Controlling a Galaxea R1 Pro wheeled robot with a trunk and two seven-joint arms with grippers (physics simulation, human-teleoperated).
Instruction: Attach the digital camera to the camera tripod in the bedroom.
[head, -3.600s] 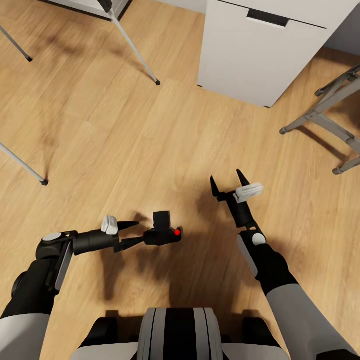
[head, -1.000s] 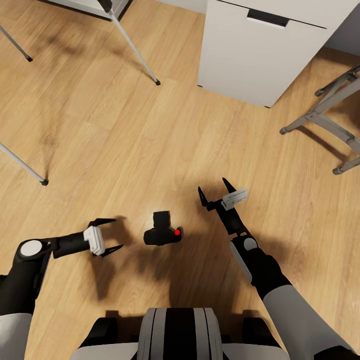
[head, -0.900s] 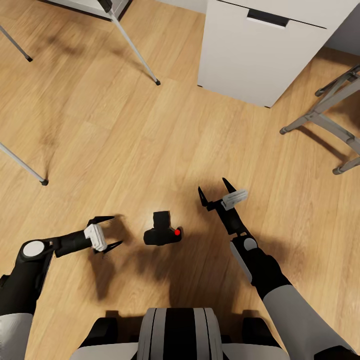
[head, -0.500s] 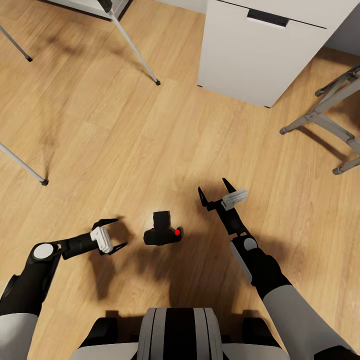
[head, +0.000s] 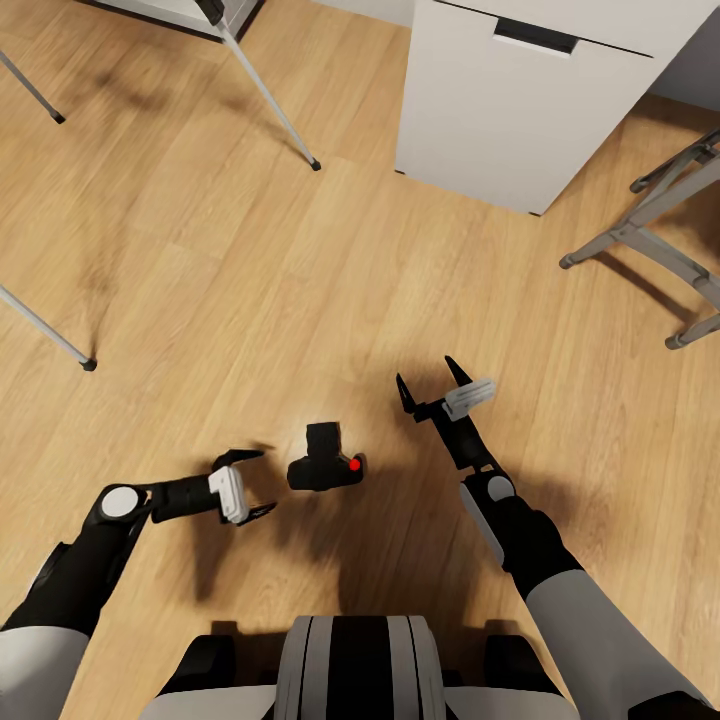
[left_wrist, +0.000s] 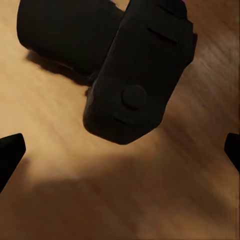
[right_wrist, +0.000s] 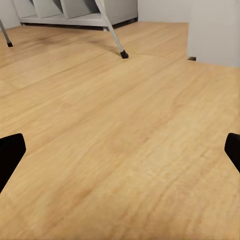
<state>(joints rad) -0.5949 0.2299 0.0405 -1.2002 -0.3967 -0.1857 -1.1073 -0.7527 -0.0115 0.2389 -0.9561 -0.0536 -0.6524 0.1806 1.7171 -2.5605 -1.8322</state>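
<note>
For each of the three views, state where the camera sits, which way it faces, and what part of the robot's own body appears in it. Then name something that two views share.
Head view: on the robot's head, looking down at the wood floor, the digital camera, both arms, the left gripper and right gripper, both open.
Left wrist view: near the left gripper, aimed closely at the digital camera; black fingertips at the edges.
Right wrist view: near the right gripper, facing across the floor to a camera tripod leg; fingertips at the edges.
Shared: head and left wrist views both show the digital camera.

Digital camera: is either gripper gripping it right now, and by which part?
Nothing is held. The digital camera lies on the floor; the left gripper is open beside it, the right gripper open and apart.
</note>
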